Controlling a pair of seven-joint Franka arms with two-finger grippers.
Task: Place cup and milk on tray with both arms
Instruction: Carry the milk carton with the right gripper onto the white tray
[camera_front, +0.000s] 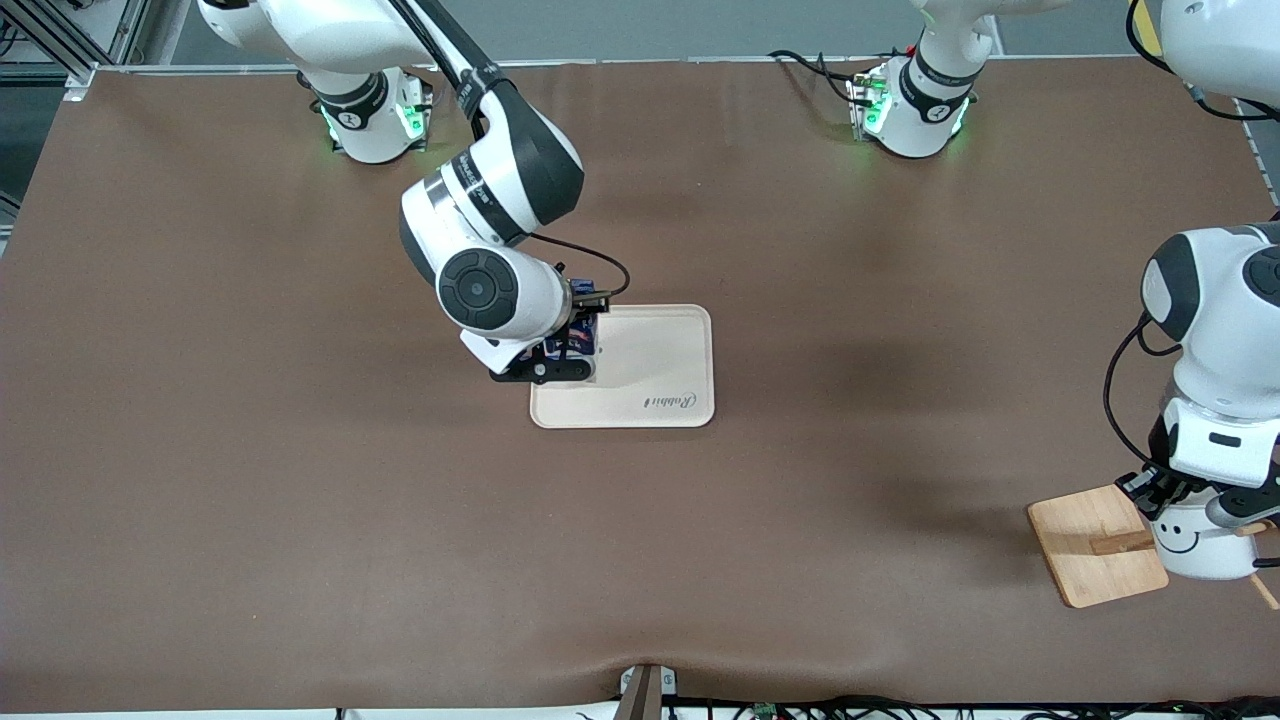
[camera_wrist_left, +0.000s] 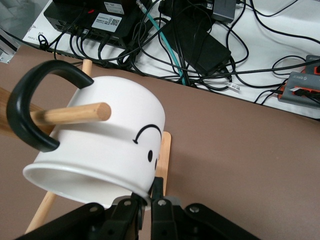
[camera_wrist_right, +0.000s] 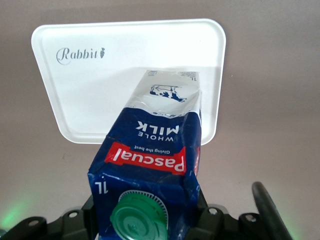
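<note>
My right gripper (camera_front: 560, 352) is shut on the milk (camera_front: 574, 336), a blue carton with a green cap (camera_wrist_right: 142, 217), gripped near its top (camera_wrist_right: 155, 150). The carton is upright over the end of the cream tray (camera_front: 660, 365) toward the right arm's end of the table. I cannot tell whether it touches the tray (camera_wrist_right: 85, 95). My left gripper (camera_front: 1180, 500) is shut on the rim of the white smiley cup (camera_front: 1195, 545), with the rim pinched between its fingers (camera_wrist_left: 148, 200). The cup (camera_wrist_left: 110, 145) is tipped, and its black handle (camera_wrist_left: 35, 105) hangs on a wooden peg (camera_wrist_left: 75, 114).
A small square wooden board (camera_front: 1090, 545) with pegs carries the cup near the left arm's end of the table, close to the table's front edge. Cables and power boxes (camera_wrist_left: 200, 40) lie off the table edge beside it. Brown tabletop (camera_front: 850, 400) lies between tray and board.
</note>
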